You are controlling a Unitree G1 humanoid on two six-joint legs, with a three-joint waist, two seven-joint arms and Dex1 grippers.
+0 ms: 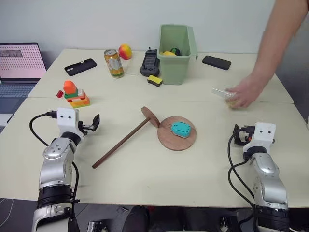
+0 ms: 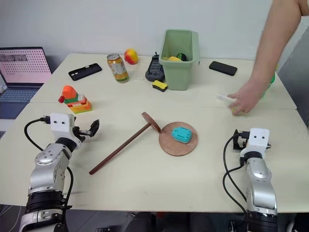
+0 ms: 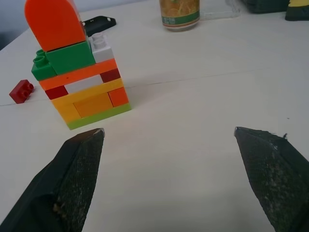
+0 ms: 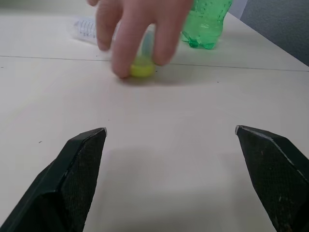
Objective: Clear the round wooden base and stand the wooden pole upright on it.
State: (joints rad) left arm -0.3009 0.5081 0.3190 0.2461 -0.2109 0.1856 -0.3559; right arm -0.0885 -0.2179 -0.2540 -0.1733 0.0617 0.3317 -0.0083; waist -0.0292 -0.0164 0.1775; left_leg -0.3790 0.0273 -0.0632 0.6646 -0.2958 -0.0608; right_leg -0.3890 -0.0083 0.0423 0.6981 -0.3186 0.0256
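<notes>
Wooden pole [image 1: 121, 142] flat, diagonal, disc end twd round wooden base [image 1: 166, 140].

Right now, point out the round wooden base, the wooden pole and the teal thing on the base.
round wooden base [image 1: 170, 140], left eye view, bare front-left part.
wooden pole [image 1: 120, 143], left eye view, mid-rod.
teal thing [image 1: 182, 129], left eye view, its top.

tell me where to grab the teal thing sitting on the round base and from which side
Take the teal object across its two narrower sides, coming straight down from above. It lies flat and low on the round wooden base, so a level approach would likely catch the disc. The right gripper is open and looks nearer.
</notes>
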